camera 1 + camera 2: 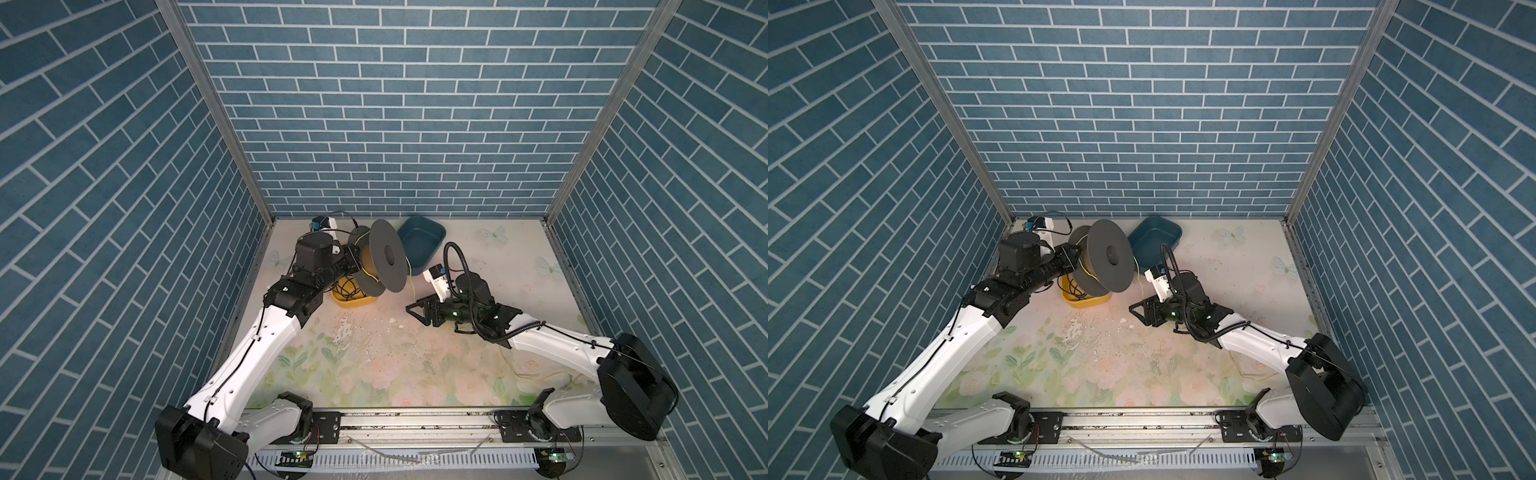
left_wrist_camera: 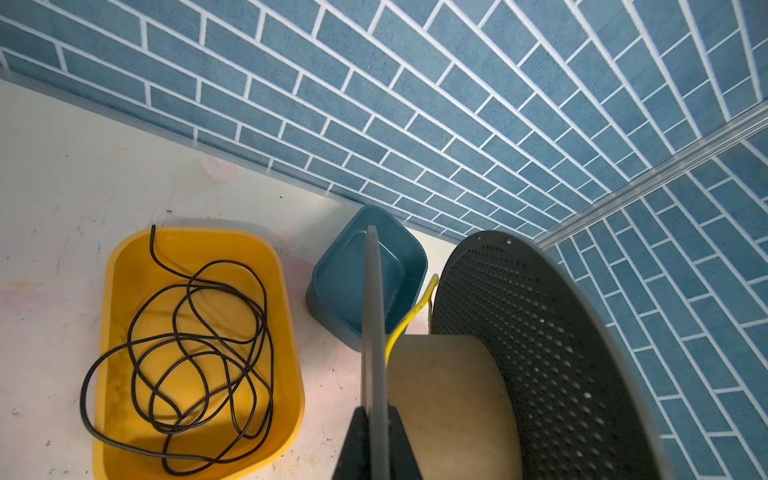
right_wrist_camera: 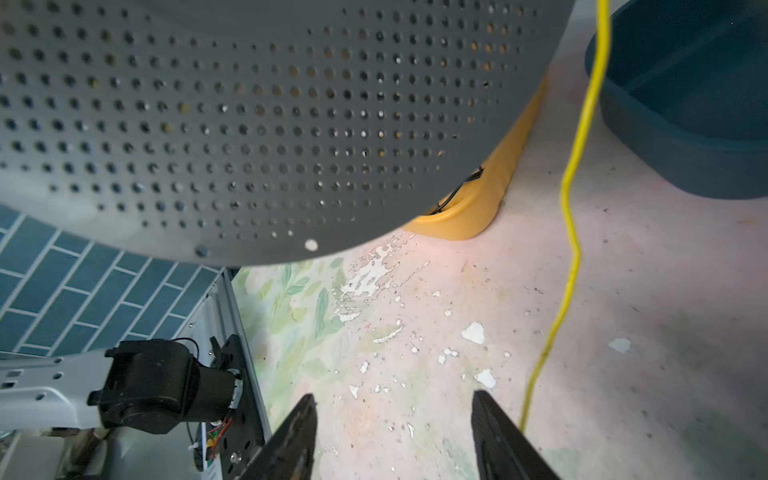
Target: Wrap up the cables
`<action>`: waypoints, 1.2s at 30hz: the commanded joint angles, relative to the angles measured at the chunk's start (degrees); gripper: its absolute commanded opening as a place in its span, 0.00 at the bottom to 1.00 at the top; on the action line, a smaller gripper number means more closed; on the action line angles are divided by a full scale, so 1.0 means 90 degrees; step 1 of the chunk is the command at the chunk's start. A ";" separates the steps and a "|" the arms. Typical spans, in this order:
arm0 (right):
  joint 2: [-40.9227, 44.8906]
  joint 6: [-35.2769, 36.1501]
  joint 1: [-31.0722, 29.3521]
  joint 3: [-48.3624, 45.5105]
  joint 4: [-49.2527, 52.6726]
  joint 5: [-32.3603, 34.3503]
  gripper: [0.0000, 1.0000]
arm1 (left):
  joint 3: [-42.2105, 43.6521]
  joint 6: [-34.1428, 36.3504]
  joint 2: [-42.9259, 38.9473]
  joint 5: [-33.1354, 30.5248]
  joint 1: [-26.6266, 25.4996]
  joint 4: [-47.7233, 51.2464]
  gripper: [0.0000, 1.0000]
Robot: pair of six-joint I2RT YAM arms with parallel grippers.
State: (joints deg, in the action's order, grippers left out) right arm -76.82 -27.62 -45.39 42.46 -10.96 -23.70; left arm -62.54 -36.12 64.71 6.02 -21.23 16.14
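A grey spool [image 1: 388, 259] with two perforated discs and a cardboard core [image 2: 449, 395] hangs tilted above the yellow tray. My left gripper [image 2: 376, 411] is shut on the edge of one disc [image 2: 374, 311]. One of the cables [image 3: 571, 232], thin and bright yellow, runs from the core [image 2: 409, 322] down to the table, and a strand hangs below the spool [image 1: 411, 282]. My right gripper [image 3: 392, 401] is open low over the table, right of the spool in both top views [image 1: 411, 308]. Nothing is between its fingers. The cable passes just outside one finger.
A yellow tray [image 2: 195, 245] under the spool holds a tangle of thin black wires [image 2: 199, 345]. A dark blue tub [image 1: 422, 245] stands near the back wall. More yellow cable [image 1: 540, 376] lies on the floral mat by the right arm. Brick-patterned walls enclose three sides.
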 commanded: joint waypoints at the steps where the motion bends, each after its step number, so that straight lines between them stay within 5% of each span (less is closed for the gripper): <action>1: 0.0359 0.0696 -0.0035 0.0013 0.1370 0.0529 0.63 | -0.0326 0.0058 -0.0202 0.0011 0.0044 -0.0358 0.00; 9: 0.0809 0.1128 -0.0025 0.0208 0.2324 0.1050 0.72 | -0.0375 0.0087 -0.0273 0.0049 0.0041 -0.0314 0.00; 22: -0.0557 0.0936 -0.0025 0.1659 0.3107 0.0526 0.73 | -0.0253 0.0127 -0.0303 -0.0078 0.0041 -0.0384 0.00; 31: -0.1529 0.0156 -0.0039 0.2031 0.2615 0.0125 0.66 | -0.0158 0.0109 -0.0281 -0.0105 0.0044 -0.0513 0.00; 36: -0.1799 -0.0291 -0.0089 0.1920 0.2062 0.0003 0.54 | -0.0140 0.0109 -0.0226 -0.0132 0.0036 -0.0582 0.00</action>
State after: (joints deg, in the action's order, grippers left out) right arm -92.33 -26.50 -45.65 57.95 11.40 -21.71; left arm -62.78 -35.09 63.59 5.15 -21.23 16.29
